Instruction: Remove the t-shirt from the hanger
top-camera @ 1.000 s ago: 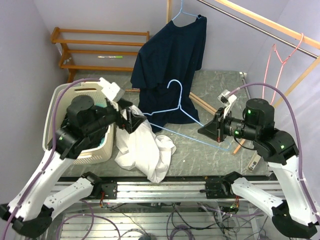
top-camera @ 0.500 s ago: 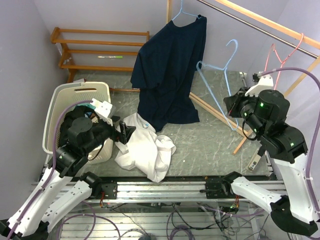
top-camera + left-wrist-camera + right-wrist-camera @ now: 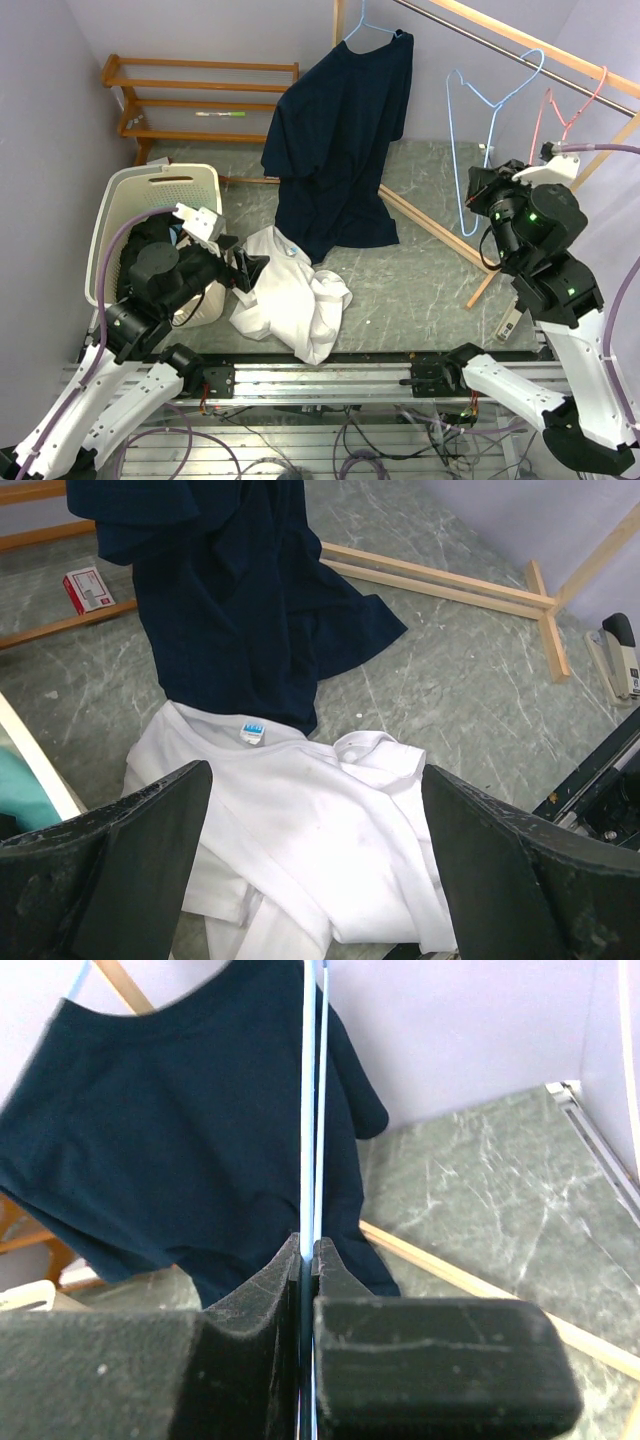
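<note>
**Bare hanger (image 3: 470,140) aloft, white t-shirt (image 3: 295,300) down on the bench (image 3: 420,290)!**
The right tool (image 3: 307,1252) is clamped tight on the light-blue hanger's wire, holding it high at the right side. The white t-shirt lies crumpled beside the laundry basket (image 3: 150,185). The left tool (image 3: 252,270) hovers at its edge, jaws spread wide, gripping nothing. A navy t-shirt (image 3: 340,140) hangs behind.

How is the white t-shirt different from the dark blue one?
The white t-shirt lies crumpled in a heap on the table. The dark blue t-shirt hangs spread out and mostly upright. The white one is off any hanger, while the dark blue one is on a hanger. Both are plain t-shirts, and the dark hem appears to touch the white collar.
</note>
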